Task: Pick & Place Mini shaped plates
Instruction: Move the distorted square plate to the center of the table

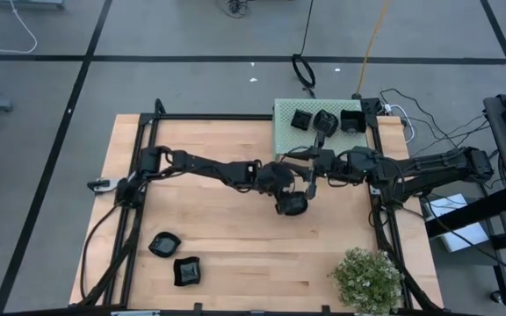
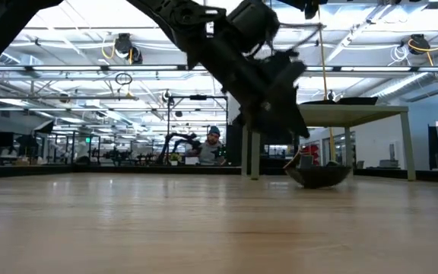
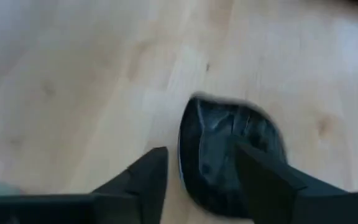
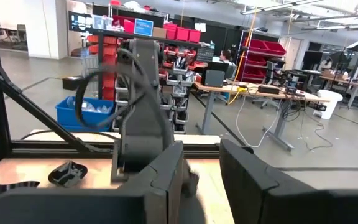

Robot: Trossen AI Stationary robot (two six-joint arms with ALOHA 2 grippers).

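The pale wood worktop (image 1: 235,237) sits on grey concrete floor. The left gripper (image 3: 194,180), fingers apart, hovers over a black mini plate (image 3: 229,155) lying mid-worktop. Two more plates (image 1: 176,259) lie near-left, three on the green stand (image 1: 323,123) far-right. The right gripper (image 1: 319,162) waits nearby; its fingers are partly open. Beyond are workbenches and red bins (image 4: 260,53).

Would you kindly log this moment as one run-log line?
left gripper: open over plate at table centre | right gripper: beside green stand, partly open | placed: two plates front-left
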